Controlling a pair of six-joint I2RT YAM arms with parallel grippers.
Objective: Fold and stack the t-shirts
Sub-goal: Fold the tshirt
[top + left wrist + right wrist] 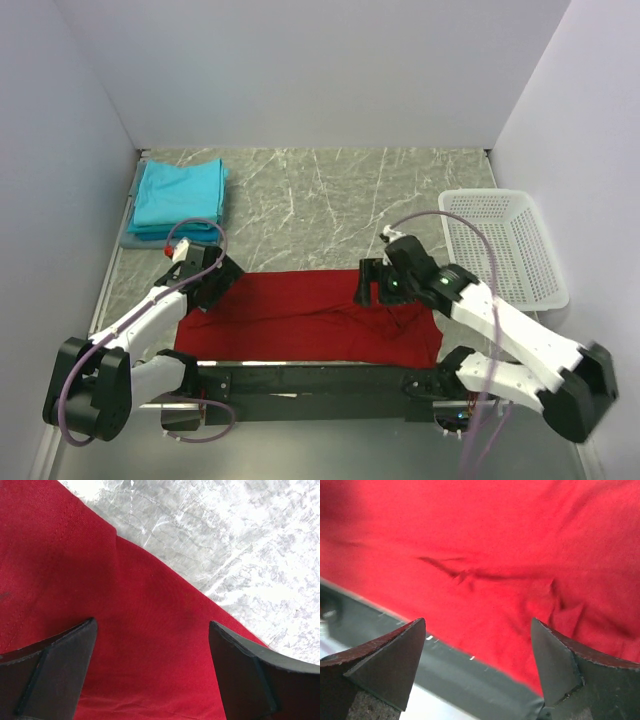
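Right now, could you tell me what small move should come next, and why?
Probably lower the right gripper to pinch the rumpled right part of the dark red cloth t-shirt: both hover open over it, and it lies spread, unstacked.

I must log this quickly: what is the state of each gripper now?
Left gripper: open, over the dark red t-shirt, holding nothing.
Right gripper: open, also holding nothing.

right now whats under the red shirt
The red shirt lies flat on the marble table; its near edge reaches the dark rail. Anything beneath the cloth is covered.
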